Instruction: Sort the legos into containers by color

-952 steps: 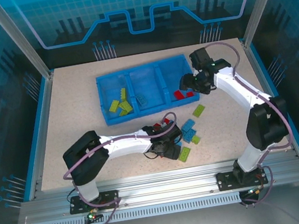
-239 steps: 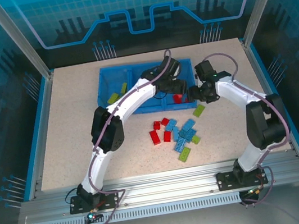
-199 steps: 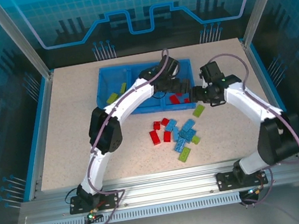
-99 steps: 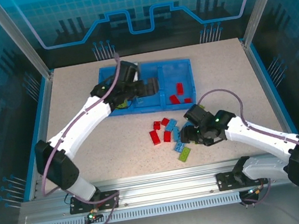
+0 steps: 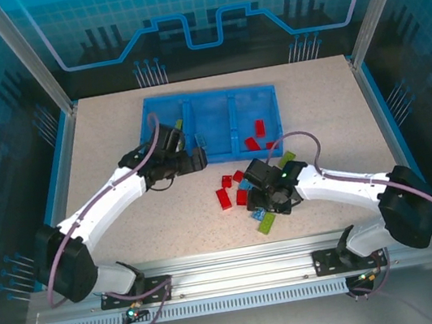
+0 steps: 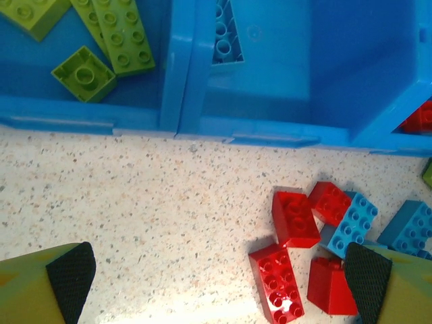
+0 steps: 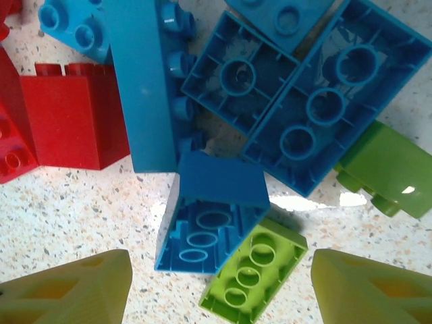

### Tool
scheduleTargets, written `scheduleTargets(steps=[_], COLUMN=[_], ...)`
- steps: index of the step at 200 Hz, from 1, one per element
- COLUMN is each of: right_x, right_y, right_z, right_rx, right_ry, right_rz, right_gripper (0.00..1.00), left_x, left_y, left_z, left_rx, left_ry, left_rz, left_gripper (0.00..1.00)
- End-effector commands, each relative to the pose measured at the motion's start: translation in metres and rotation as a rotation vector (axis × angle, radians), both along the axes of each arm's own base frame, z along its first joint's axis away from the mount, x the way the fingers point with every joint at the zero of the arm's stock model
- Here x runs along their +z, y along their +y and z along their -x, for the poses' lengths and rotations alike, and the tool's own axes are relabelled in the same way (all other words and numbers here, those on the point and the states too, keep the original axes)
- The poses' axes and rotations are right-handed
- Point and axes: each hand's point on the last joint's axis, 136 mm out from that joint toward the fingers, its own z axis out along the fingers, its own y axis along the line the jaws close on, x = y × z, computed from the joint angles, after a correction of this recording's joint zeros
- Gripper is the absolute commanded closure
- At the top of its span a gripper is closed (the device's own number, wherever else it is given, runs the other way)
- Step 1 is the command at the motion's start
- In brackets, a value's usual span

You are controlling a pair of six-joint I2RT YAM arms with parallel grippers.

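**A:** Where do the legos lie?

**B:** Most sit in a loose heap on the speckled bench, just in front of the blue tray. Red bricks are on the heap's left side, with light blue bricks and yellow-green ones to the right, many touching or overlapping. Some are already in the tray: yellow-green bricks in the left compartment, one blue piece in the middle, and red ones in the right.

**A:** And the right tool?

**B:** It hangs over the heap's near edge with its jaws parted, gripping nothing. Between its fingers lie an upturned blue slope brick and an upturned green brick, the two touching. A long blue brick and a red block crowd in just beyond.

**A:** The left tool?

**B:** It is spread wide and empty, over bare bench between the tray's front wall and the red bricks. One of those bricks lies just beside a pad.

**A:** What stands in the way?

**B:** Seen from above, the left arm covers the tray's front left corner. The right arm reaches low across the bench and hides part of the heap.
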Motion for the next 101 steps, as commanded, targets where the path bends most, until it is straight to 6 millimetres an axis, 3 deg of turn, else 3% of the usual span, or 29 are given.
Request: scheduleTargets(steps=[1, 25, 78, 101], right_x=[0.001, 0.000, -0.011, -0.017], right_y=[0.008, 0.017, 0.019, 0.016], right_z=[-0.008, -0.015, -0.020, -0.017], right_rx=[-0.016, -0.004, -0.003, -0.001], right_ry=[-0.018, -0.015, 0.015, 0.041], right_rz=[0.003, 0.012, 0.040, 0.058], right_gripper=[0.31, 0.34, 0.56, 0.52], left_x=[0.001, -0.002, 0.000, -0.001], left_y=[0.009, 0.015, 0.024, 0.027], left_z=[0.005, 0.009, 0.012, 0.013], left_rx=[0.042, 0.051, 0.065, 0.071], left_ry=[-0.013, -0.008, -0.021, -0.019], left_rz=[0.019, 0.011, 0.009, 0.003], left_gripper=[0.01, 0.01, 0.01, 0.01])
